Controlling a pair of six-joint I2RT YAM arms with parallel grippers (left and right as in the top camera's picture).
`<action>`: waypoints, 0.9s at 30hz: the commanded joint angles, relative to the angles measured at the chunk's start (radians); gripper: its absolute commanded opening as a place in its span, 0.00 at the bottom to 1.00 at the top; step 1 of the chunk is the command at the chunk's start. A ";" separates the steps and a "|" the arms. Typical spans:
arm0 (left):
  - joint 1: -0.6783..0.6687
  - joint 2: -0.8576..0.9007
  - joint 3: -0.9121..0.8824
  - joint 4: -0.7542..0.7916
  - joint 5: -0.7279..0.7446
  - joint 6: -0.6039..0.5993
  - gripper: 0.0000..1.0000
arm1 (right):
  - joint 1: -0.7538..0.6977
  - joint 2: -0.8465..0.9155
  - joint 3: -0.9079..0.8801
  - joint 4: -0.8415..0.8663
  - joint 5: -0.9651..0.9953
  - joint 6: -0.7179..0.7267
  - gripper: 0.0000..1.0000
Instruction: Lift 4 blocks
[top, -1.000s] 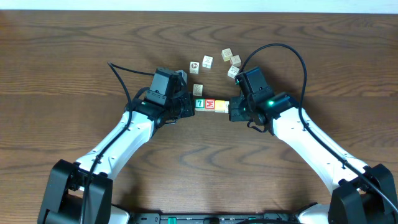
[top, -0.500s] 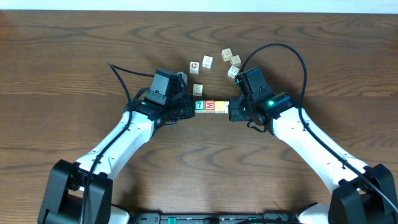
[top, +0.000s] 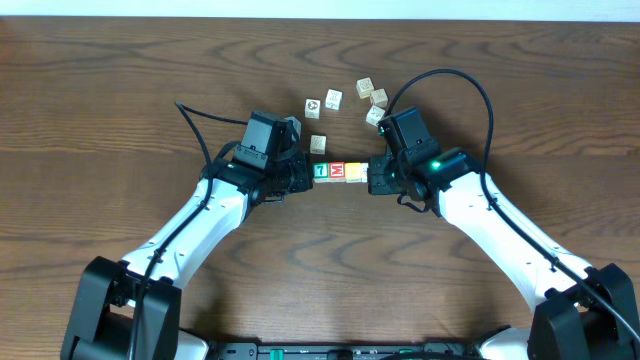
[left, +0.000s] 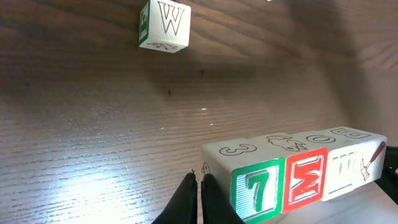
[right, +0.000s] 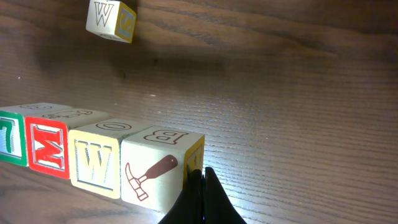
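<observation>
Four blocks form one row: green with a 7 (left: 258, 190), red with an M (left: 306, 180), yellow-orange with a W (left: 342, 174), and white with a hammer (left: 371, 162). My left gripper (left: 199, 180) is shut, its tips pressed against the green block's end face. At the other end my right gripper (right: 200, 171) is shut against the hammer block (right: 155, 174). The row looks squeezed between the two and held well above the wood. From overhead, the green block (top: 320, 170), red block (top: 337, 170) and yellow block (top: 354, 172) lie between the left gripper (top: 306, 172) and right gripper (top: 374, 176).
Loose cream cubes lie behind the row: one (top: 317, 143) close by, two (top: 313, 105) (top: 333, 99) further back, and a cluster (top: 374, 100) at the right arm's cable. A W cube (left: 163, 25) shows in both wrist views.
The row and both gripper tips have drifted very slightly toward the near edge in the overhead view. Both grippers stay shut against its ends.
</observation>
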 joint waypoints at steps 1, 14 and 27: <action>-0.057 -0.031 0.063 0.022 0.227 0.010 0.07 | 0.060 -0.016 0.052 0.033 -0.274 -0.006 0.01; -0.057 -0.029 0.063 0.014 0.223 0.022 0.07 | 0.064 0.007 0.052 0.034 -0.274 -0.006 0.01; -0.057 -0.029 0.053 0.014 0.220 0.021 0.08 | 0.066 0.029 0.050 0.032 -0.258 -0.006 0.01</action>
